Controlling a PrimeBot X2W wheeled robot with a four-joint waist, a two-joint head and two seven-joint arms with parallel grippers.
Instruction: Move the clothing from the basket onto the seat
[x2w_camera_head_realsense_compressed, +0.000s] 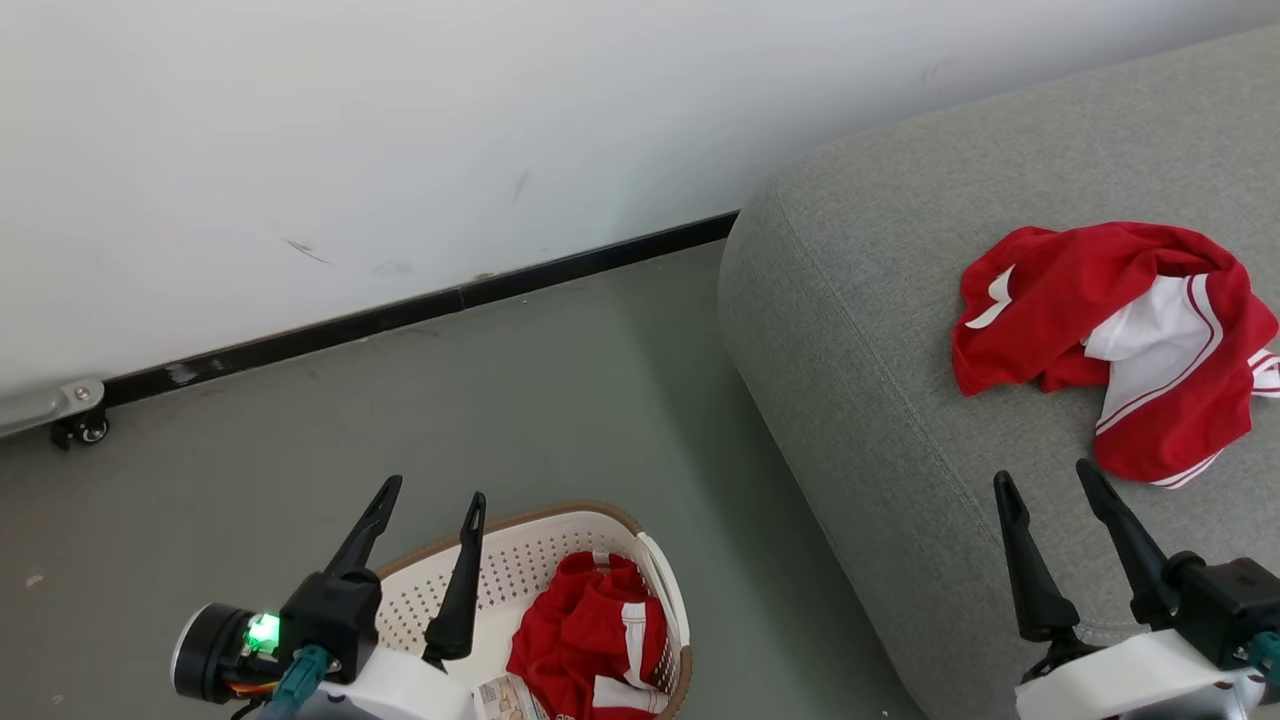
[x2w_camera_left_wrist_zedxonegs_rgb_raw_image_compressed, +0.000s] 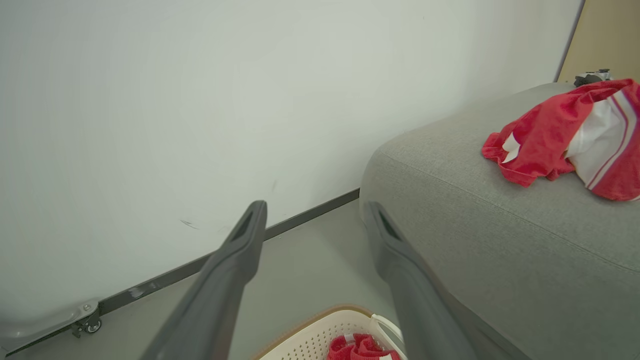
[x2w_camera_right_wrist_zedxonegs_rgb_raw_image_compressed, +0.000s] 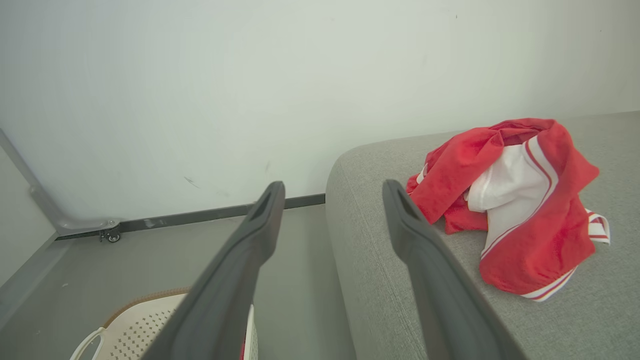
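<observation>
My left gripper hangs spread wide with nothing between its fingers, over the far-left part of the basket on the floor. Red clothing lies bunched in the basket's right side, just beside those fingers. My right gripper is equally wide and empty, above the front of the seat. Further back on the seat, one red-and-white garment already lies crumpled. I judge I'm between transfers. Next I must dip my left fingers into the basket, pinch a fold of cloth and lift it clear.
</observation>
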